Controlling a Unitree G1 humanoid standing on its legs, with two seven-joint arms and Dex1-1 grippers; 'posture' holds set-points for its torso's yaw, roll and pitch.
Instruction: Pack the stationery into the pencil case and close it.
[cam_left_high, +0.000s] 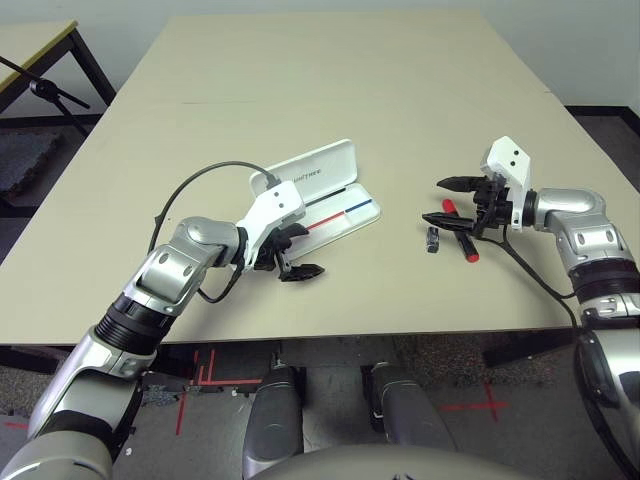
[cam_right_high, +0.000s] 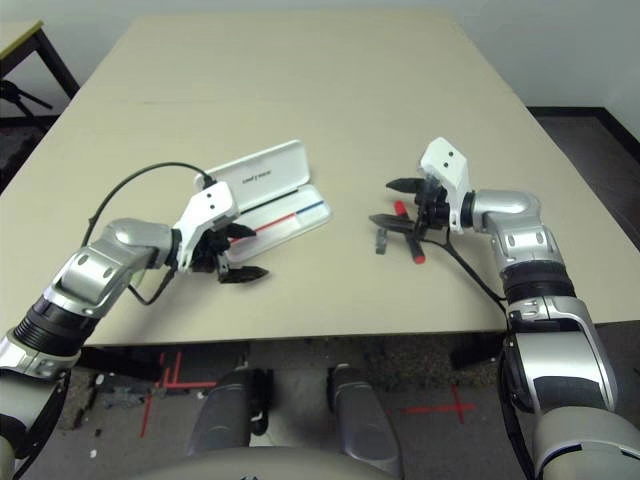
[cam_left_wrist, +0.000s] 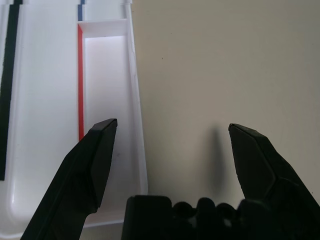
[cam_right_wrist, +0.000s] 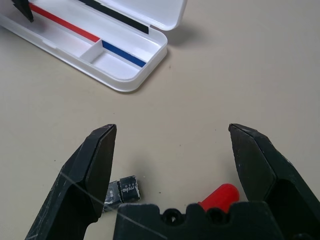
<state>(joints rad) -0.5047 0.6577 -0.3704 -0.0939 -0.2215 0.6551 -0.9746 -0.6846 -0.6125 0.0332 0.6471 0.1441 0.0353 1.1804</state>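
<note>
The white pencil case (cam_left_high: 335, 215) lies open at the middle of the table. Its lid (cam_left_high: 310, 167) is tilted up at the back, and a red-and-blue line runs along the tray (cam_right_wrist: 107, 55). My left gripper (cam_left_high: 305, 252) hovers open at the case's near-left end, with one finger (cam_left_wrist: 95, 160) over the tray (cam_left_wrist: 107, 100) and the other over bare table. To the right lie the red marker (cam_left_high: 462, 238) and the small dark grey block (cam_left_high: 432, 240). My right gripper (cam_left_high: 436, 200) is open just above them, with the block (cam_right_wrist: 122, 190) and the marker's red end (cam_right_wrist: 220, 195) between its fingers and nothing gripped.
The beige table (cam_left_high: 330, 90) stretches wide behind the case. A cable (cam_left_high: 200, 180) loops from my left wrist, and another hangs from the right arm past the table's front edge (cam_left_high: 545, 285). A second table (cam_left_high: 35, 45) stands at the far left.
</note>
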